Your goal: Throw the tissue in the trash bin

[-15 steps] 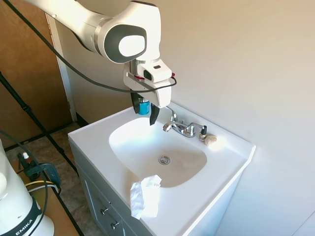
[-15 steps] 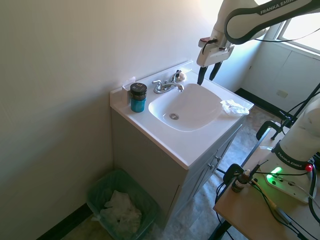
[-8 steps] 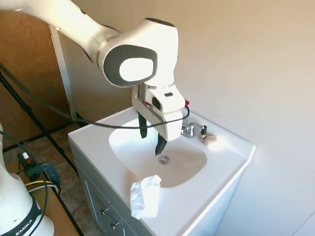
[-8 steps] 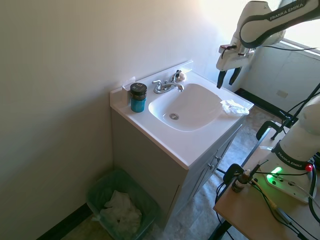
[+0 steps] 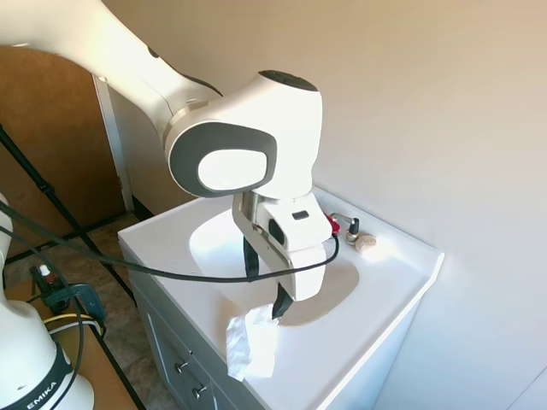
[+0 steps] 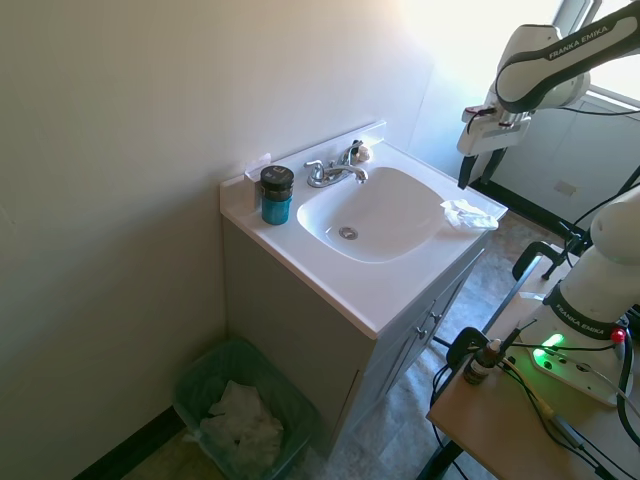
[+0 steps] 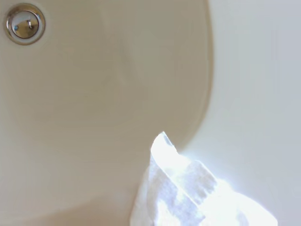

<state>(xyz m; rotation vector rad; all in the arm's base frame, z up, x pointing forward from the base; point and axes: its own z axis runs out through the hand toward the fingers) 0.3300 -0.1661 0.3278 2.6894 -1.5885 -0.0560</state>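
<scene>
the gripper (image 5: 264,286) hangs with its fingers spread apart and nothing between them, just above the tissue (image 5: 250,342). the tissue lies crumpled on the front rim of the sink (image 6: 375,215). the trash bin (image 6: 243,412) stands on the floor beside the vanity

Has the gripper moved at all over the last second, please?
Yes. The gripper has travelled from above the basin to just above the tissue on the sink's front rim.
</scene>
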